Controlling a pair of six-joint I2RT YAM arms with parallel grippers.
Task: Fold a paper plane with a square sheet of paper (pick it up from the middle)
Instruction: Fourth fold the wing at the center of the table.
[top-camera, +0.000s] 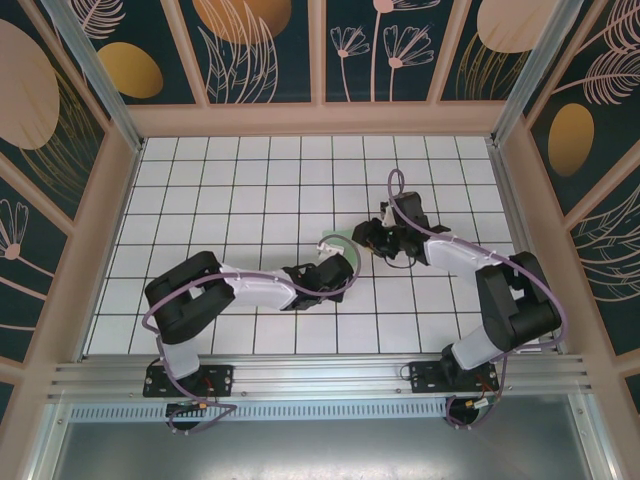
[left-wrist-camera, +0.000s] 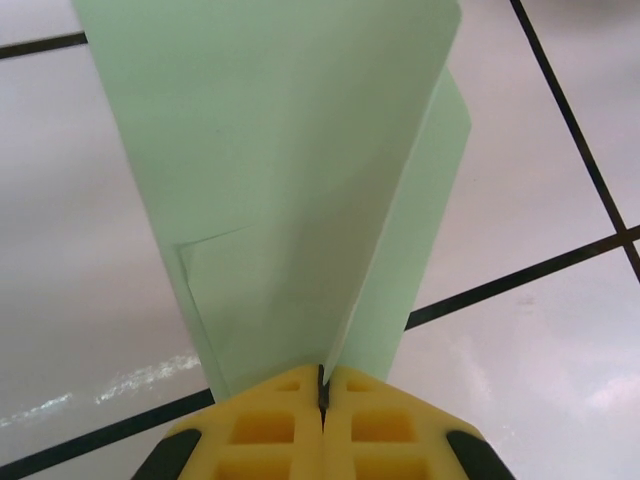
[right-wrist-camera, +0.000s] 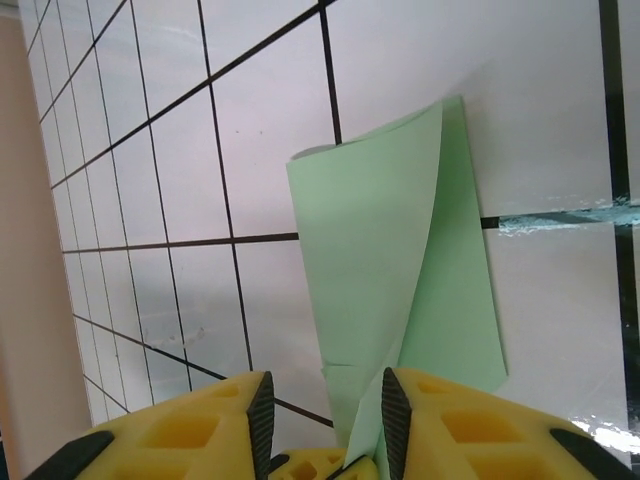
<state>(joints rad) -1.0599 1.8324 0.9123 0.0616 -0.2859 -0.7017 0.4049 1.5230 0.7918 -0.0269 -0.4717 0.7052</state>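
My left gripper (left-wrist-camera: 322, 398) is clenched on the doubled-over square sheet of paper (left-wrist-camera: 300, 170), at the middle of the table (top-camera: 250, 180). My right gripper (right-wrist-camera: 323, 410) stands parted around its edge. I should hold firm left, closing right on the sheet's edge.

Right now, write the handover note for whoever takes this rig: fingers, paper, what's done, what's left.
Left fingers: shut, pinching the thin pale mint-green paper sheet at the edge nearest them.
Right fingers: apart, with the sheet's edge loose in the gap, not gripped.
Paper: over the white gridded table, between the two arms, bent over into two loose layers with one short crease mark.
Done: sheet picked up and doubled over.
Left: no pointed plane shape yet; as far as can be seen, the sharp folds all remain.
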